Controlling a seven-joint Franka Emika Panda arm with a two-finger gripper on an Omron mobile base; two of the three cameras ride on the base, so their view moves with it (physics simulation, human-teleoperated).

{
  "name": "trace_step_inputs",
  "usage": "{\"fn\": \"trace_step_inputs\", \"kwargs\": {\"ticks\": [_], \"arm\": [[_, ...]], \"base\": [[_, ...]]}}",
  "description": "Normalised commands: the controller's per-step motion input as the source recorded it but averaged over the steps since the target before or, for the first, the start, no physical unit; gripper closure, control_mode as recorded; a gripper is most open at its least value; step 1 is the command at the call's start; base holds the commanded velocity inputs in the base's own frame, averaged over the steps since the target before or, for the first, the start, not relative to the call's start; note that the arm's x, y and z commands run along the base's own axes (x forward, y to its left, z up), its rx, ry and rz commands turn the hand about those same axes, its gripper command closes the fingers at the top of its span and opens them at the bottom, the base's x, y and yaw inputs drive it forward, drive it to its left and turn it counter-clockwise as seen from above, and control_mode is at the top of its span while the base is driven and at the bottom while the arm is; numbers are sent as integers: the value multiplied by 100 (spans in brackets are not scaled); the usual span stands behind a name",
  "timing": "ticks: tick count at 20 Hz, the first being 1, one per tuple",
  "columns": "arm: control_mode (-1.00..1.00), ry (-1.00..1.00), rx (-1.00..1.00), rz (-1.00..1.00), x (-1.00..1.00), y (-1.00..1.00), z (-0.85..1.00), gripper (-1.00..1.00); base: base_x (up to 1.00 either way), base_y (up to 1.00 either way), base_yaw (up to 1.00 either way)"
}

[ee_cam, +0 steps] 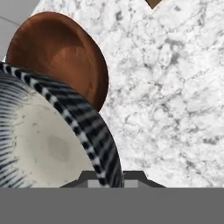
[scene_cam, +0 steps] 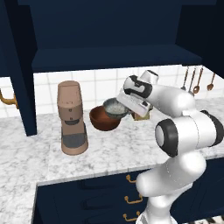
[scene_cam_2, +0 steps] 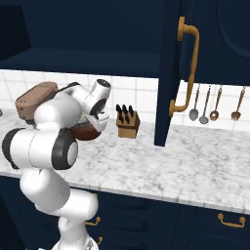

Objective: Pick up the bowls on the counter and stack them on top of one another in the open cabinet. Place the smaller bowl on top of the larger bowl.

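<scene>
My gripper (scene_cam: 123, 105) is shut on the rim of the smaller bowl (scene_cam: 114, 107), grey and speckled with a pale inside, and holds it tilted a little above the counter (scene_cam: 109, 151). In the hand view the grey bowl (ee_cam: 48, 144) fills the lower left, and its striped rim runs down between my fingertips (ee_cam: 131, 176). The larger bowl (scene_cam: 103, 119), reddish-brown, rests on the counter just below and beside the grey one; it also appears as the brown bowl (ee_cam: 57, 52) past the grey rim. The open cabinet (scene_cam: 109, 57) has its shelf recess above and behind both bowls.
A brown coffee machine (scene_cam: 71, 118) stands left of the bowls. A knife block (scene_cam_2: 128, 123) sits against the tiled wall to the right. The navy cabinet door (scene_cam_2: 168, 73) with a brass handle hangs open, and utensils (scene_cam_2: 205, 105) hang beyond it.
</scene>
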Motion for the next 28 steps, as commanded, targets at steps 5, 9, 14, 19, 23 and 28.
{"fn": "trace_step_inputs", "kwargs": {"ticks": [5,9,14,19,23,28], "arm": [[-100,10,-6,-9,46,49,-61,100],[-100,-3,0,-9,47,6,-17,100],[-100,-14,0,-10,39,0,-3,100],[-100,0,0,-6,33,0,-35,100],[-100,-4,0,-2,0,0,-23,100],[-100,-1,0,-1,-2,11,-13,100]], "base": [[0,0,0],[0,0,0],[0,0,0],[0,0,0],[0,0,0],[0,0,0]]}}
